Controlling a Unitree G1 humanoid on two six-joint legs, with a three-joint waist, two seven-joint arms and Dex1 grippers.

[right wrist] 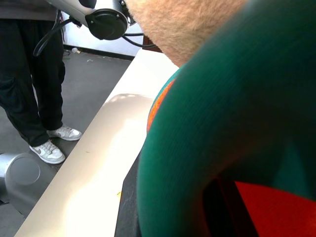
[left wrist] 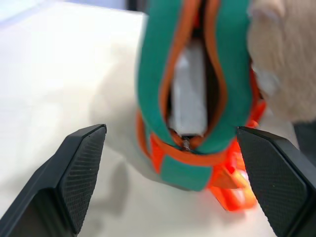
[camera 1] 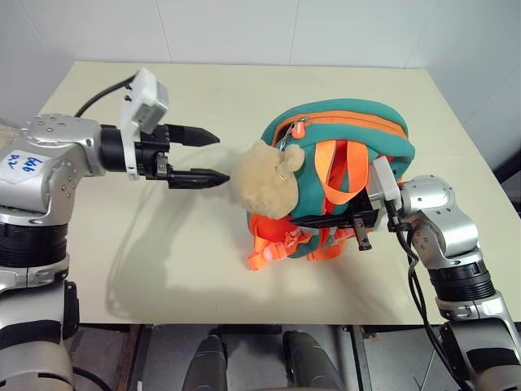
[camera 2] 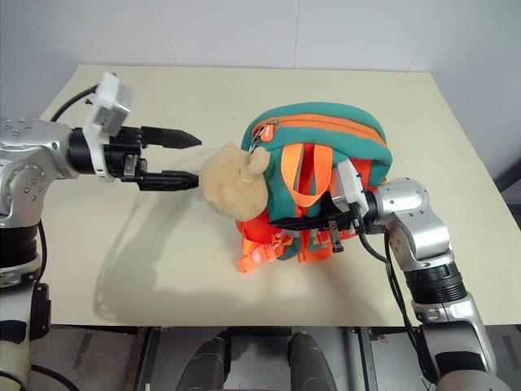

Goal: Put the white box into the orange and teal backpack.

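White box [left wrist: 188,94], the flat white plastic case, is inside the small orange and teal backpack [camera 1: 342,130]. In my left wrist view I see it down through the gaping zip, between the two teal lips. Its long axis runs along the zip opening, so along the length of the backpack, flat faces parallel to the side panels. I can't tell which end the lettering is on.

Backpack stands upright on the cream surface [camera 1: 163,269], zip on top, tan plush bear [camera 1: 262,179] hanging off its side towards my left arm.

Left gripper [camera 1: 203,156] sits just beside the bear, off the backpack on that side, fingers [left wrist: 81,175] spread wide and empty, pointing at the backpack roughly level. The box lies straight ahead of them, seen end-on along its long axis.

Right gripper [camera 1: 358,221] is against the opposite side of the backpack, well up, fingers closed; looks like it is pinching strap or fabric to steady it, can't confirm which.

My read: box is seated, placement basically done. Left arm is the free one if the box needs a nudge deeper.
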